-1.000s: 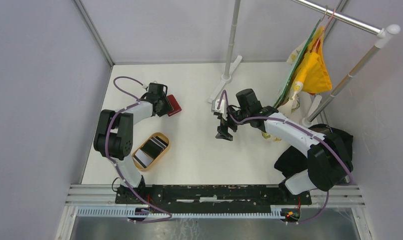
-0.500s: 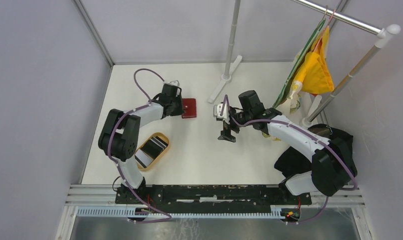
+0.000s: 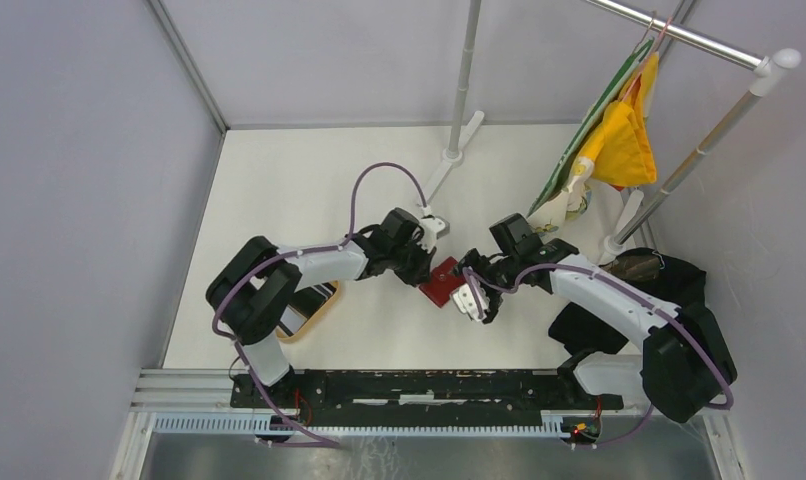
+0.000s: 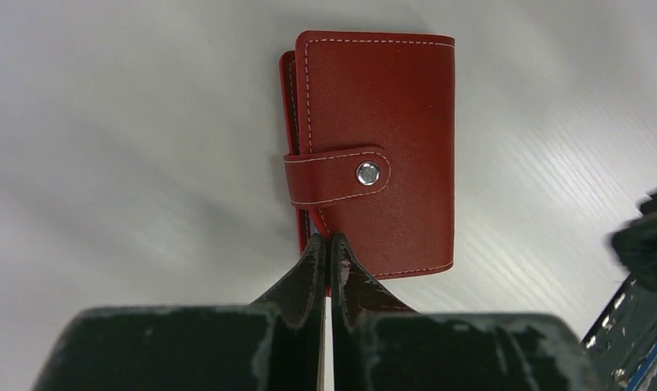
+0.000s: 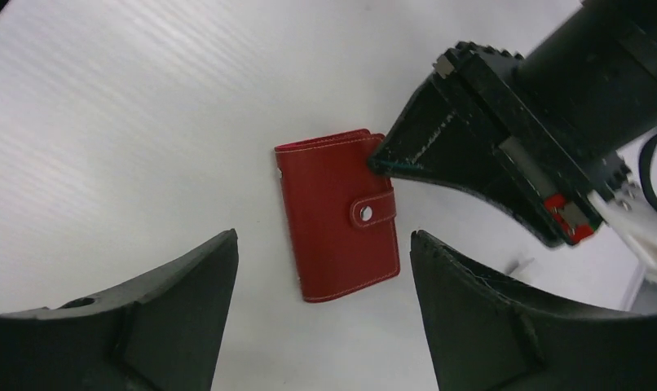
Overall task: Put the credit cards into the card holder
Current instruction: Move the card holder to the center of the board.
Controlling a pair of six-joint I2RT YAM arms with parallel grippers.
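While the left hand (image 4: 325, 240) is pinched tight on an edge of the red card holder (image 4: 382, 122) lying flat mid tabletop (image 4: 105, 122), the right hand (image 5: 321, 240) just hangs over it, wide open, holding nothing.

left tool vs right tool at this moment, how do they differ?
The left tool is shut, pinching the edge of the card holder; the right tool is wide open, holding nothing. The left tool touches the card holder; the right tool hangs above it, apart. Shared: both are black and aimed at the card holder.
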